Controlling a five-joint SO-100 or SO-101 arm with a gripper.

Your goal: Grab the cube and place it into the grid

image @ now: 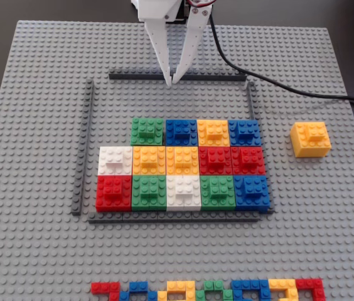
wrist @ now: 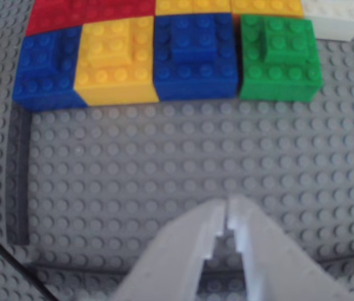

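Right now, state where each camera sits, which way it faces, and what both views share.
Fixed view: high above the near edge of the baseplate, tilted down at the grid and the cube; the white gripper enters from the top.
Wrist view: rides on the arm, looking past the shut gripper toward the grid's nearest row.
Shared: gripper, grid, grey strips.

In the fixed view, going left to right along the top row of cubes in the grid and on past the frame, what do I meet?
Green cube → blue cube → yellow-orange cube → second blue cube → right-hand dark grey strip → the loose cube on the baseplate.
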